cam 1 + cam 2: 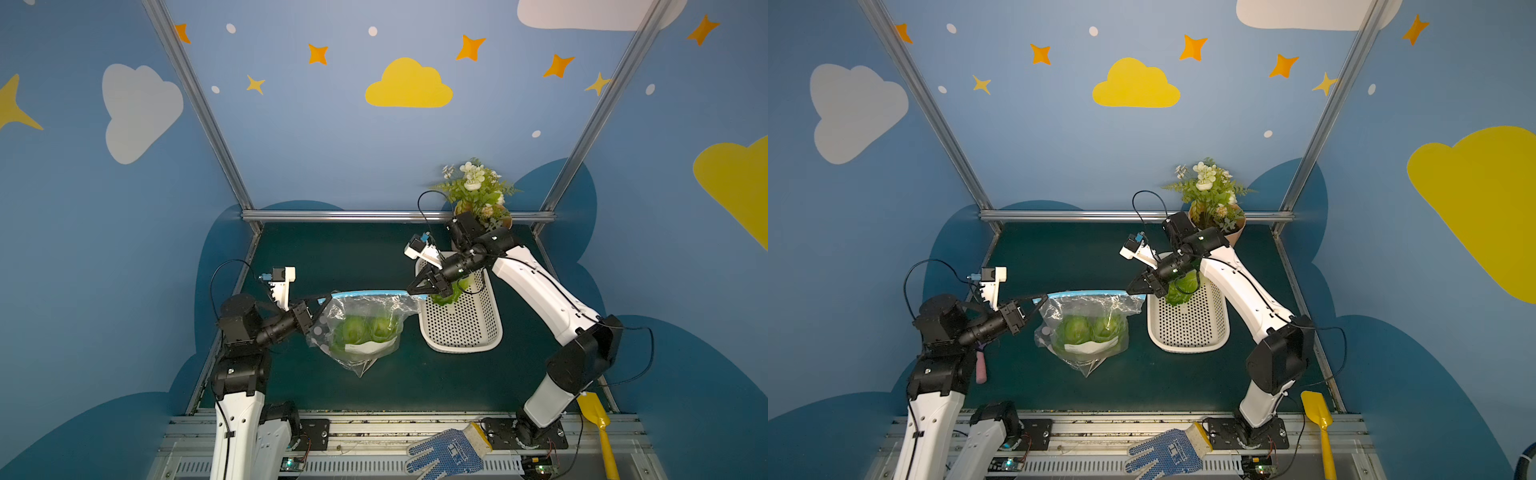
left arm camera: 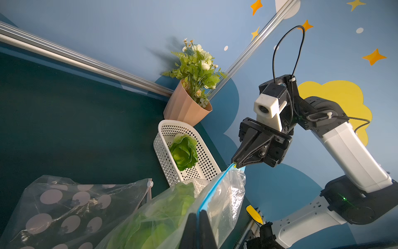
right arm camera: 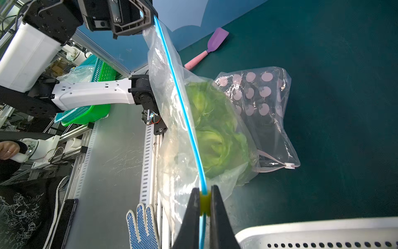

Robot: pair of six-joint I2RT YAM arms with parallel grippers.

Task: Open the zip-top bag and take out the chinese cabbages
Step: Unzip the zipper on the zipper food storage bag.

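In both top views, arms reached inward; left gripper (image 1: 328, 296) and right gripper (image 1: 410, 291) clamped opposite ends of the zip-top bag (image 1: 374, 307), two chinese cabbages (image 1: 365, 330) inside. Left wrist: jaws nipped the blue seal (image 2: 212, 189). Right wrist: jaws pinched the yellow slider (image 3: 204, 202).

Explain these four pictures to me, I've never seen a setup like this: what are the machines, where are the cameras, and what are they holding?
These are two robot arms, white and black, fixed at the near edge of a green table. Two pictures look down from one camera head above; the other two come from small cameras on each arm's wrist. The left gripper pinches one end of a clear zip-top bag, and the right gripper pinches the yellow slider at the other end, so the blue strip is stretched between them. Two chinese cabbages sit in the bag; a third cabbage lies in the white basket. Also there: a potted plant, a dotted bag, a spatula, a glove.
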